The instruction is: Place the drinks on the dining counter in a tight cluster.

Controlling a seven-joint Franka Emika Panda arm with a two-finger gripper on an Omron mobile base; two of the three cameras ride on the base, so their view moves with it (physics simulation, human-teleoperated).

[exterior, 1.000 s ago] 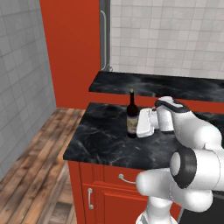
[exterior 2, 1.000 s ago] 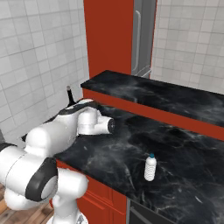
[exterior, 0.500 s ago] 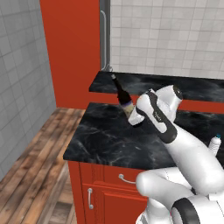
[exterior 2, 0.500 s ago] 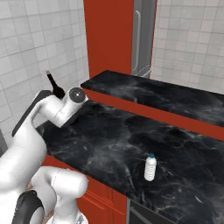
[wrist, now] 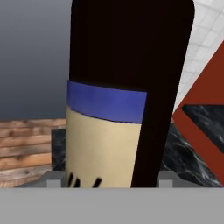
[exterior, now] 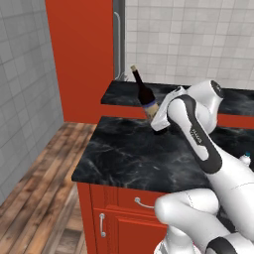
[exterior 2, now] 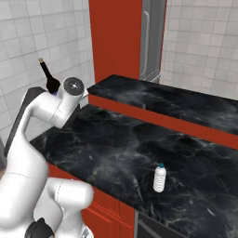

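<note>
Nothing here can be read. The wine bottle (wrist: pixel 127 87), held right up against the pincer (wrist: pixel 105 181), carries a cream label under a blue band, and a few dark strokes show along the label's lower edge, cut off and too broken to make out as letters. No brand or number shows on it.

wine bottle (exterior: pixel 144 94): 1 | water bottle (exterior 2: pixel 159 178): 1 | dining counter (exterior 2: pixel 176 104): 1

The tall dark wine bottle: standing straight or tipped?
Tipped: the tall dark wine bottle is lifted off the worktop in the hand, neck leaning left.
</note>
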